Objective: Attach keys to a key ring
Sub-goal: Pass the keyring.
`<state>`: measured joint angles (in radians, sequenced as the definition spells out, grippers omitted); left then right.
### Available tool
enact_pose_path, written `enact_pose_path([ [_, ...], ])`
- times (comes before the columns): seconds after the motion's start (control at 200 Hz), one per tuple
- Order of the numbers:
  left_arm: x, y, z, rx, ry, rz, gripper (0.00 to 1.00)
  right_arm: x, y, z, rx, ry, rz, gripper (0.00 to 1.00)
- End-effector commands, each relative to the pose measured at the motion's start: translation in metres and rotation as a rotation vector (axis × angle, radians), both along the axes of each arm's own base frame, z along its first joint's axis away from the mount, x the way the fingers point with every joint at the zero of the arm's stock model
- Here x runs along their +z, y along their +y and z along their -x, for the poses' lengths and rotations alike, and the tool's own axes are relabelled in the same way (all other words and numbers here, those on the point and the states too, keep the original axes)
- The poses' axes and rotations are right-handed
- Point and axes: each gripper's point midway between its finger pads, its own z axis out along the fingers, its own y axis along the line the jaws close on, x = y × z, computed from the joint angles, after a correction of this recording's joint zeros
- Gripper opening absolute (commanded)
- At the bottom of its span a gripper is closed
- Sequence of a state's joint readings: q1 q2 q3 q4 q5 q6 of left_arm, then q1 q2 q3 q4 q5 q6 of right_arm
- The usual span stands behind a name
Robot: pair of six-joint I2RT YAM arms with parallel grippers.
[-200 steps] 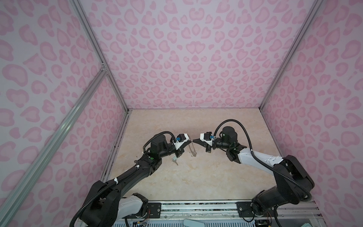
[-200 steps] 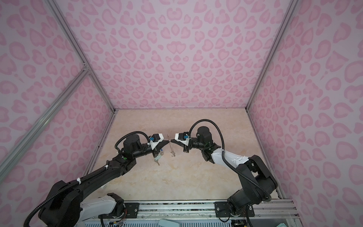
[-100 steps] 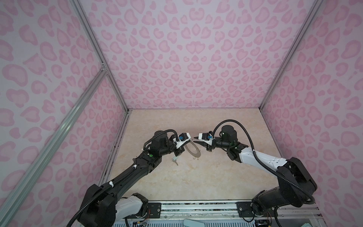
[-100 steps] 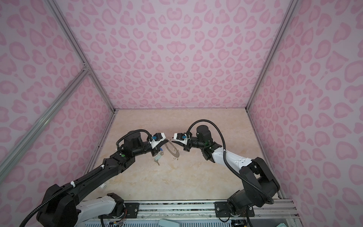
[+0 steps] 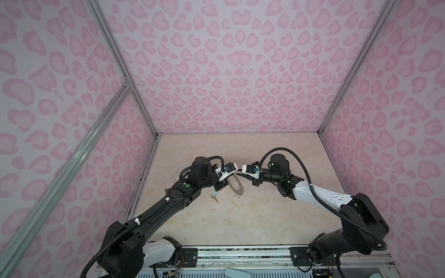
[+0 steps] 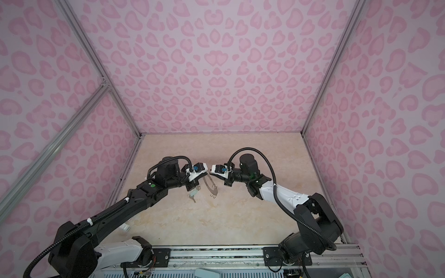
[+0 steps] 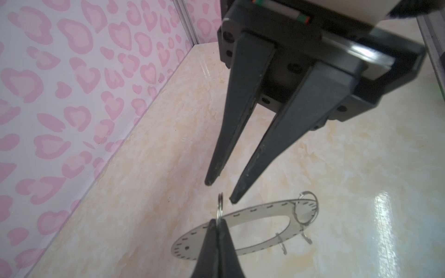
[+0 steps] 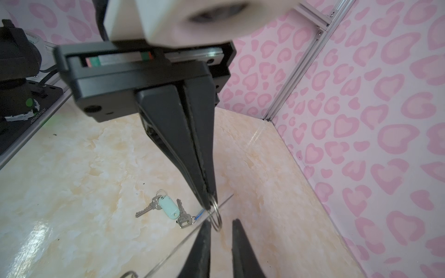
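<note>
Since a second ago, finds the right tool (image 8: 221, 221) gone from shut to slightly parted, and the key ring (image 7: 186, 243) turned from near edge-on to a broader crescent in both top views. Shows a marbled beige bench (image 5: 240, 223) walled in pink heart print. Brings the left arm (image 5: 168, 204) in from 7 o'clock and the right arm (image 5: 320, 197) from 4 o'clock, meeting tip to tip over the bench's middle. Has the left tool (image 7: 218, 223) fully closed, pinching a small wire loop (image 7: 220, 207) threaded at the key ring's rim. Has the right tool's fingers a narrow gap apart, gripping nothing, tips just beside that same loop; cannot tell whether touching. Hangs the key ring tilted from the left tool's pinch, at the bench's centre, with more wire loops (image 7: 306, 209) dangling from its rim on the side away from the grip. Leaves the keys (image 5: 215, 194) flat on the bench at 8 o'clock of the key ring, near it yet apart, partly under the left tool in both top views. Bunches two silver keys with a pale mint tag (image 8: 168, 207) and a thin blue strand (image 8: 199, 213).
</note>
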<state>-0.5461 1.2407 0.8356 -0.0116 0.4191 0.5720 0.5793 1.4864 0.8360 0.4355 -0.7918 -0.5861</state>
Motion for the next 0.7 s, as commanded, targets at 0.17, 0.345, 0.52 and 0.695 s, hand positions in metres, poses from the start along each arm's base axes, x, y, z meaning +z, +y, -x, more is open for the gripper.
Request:
enact_pose_path([
  [0.17, 0.008, -0.006, 0.002, -0.036, -0.027, 0.007, 0.03, -0.002, 0.003, 0.001, 0.016, 0.008, 0.001, 0.12],
  [0.345, 0.009, -0.009, 0.010, -0.077, -0.017, 0.022, 0.03, -0.004, 0.004, 0.000, 0.015, 0.014, 0.006, 0.13],
  [0.52, 0.011, -0.011, 0.013, -0.099, -0.019, 0.029, 0.03, -0.005, 0.004, 0.000, 0.014, 0.019, 0.011, 0.12],
  [0.695, 0.010, -0.012, 0.016, -0.114, -0.015, 0.031, 0.03, -0.007, 0.004, 0.001, 0.018, 0.024, 0.020, 0.10],
])
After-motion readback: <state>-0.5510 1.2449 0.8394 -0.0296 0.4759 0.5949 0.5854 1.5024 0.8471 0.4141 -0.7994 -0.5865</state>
